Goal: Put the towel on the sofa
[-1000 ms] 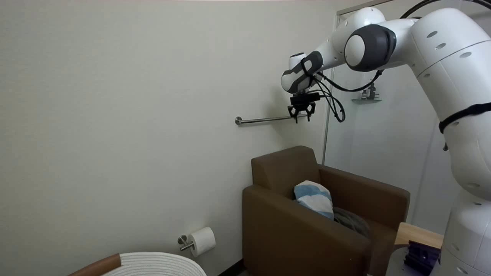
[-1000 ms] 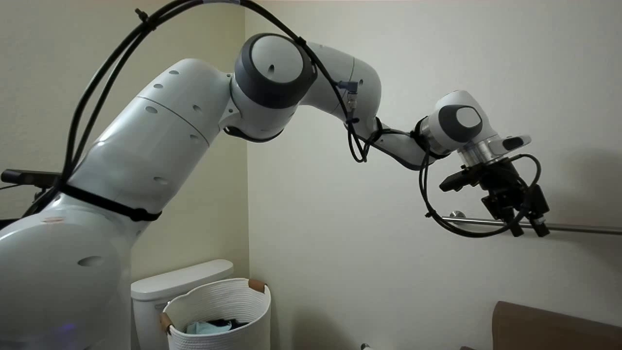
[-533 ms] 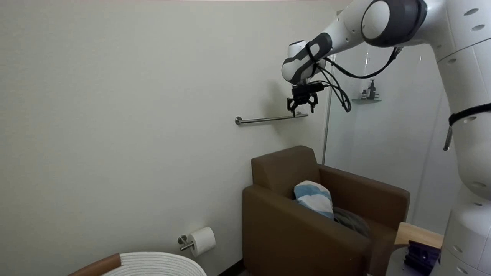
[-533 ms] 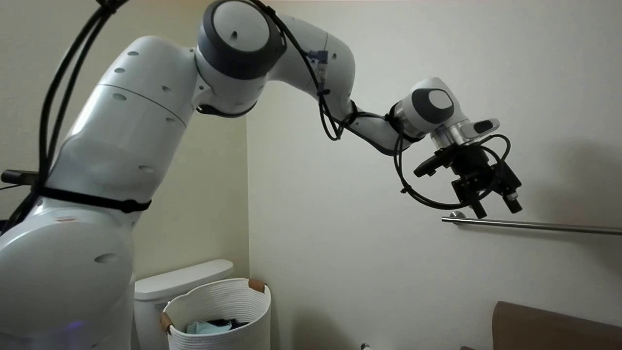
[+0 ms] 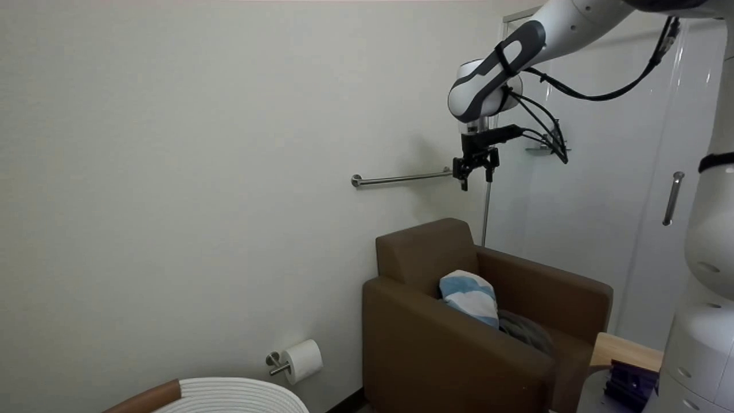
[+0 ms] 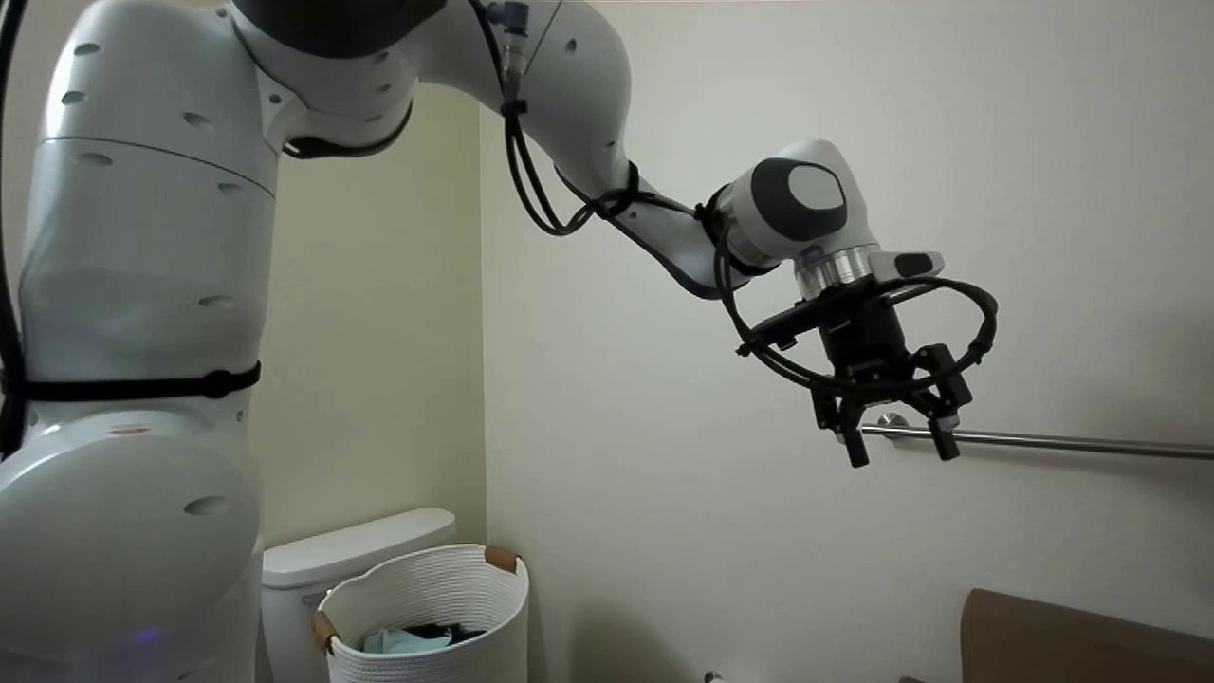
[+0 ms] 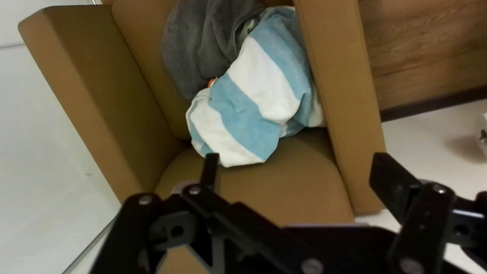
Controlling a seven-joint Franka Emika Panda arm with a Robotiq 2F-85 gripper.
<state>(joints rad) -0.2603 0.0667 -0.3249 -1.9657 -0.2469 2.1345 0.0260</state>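
Towel (image 7: 247, 97) crumpled on sofa (image 7: 289, 190), beside the edge of one armrest (image 7: 340, 83), touching grey cloth (image 7: 199, 49) — pincer (image 6: 903, 453) above, spread wide

A blue-and-white striped cloth towel (image 7: 247, 110) lies bunched in a loose heap in the seat (image 5: 570, 347) of a brown, boxy, smooth-covered sofa (image 5: 453, 350), its broad bands bent by folds. It sits close beside one armrest (image 7: 344, 99) and towards the backrest (image 5: 424, 249), its surface rounded and uneven. The sofa stands upright, a single seat wide, with thick, flat-topped sides.
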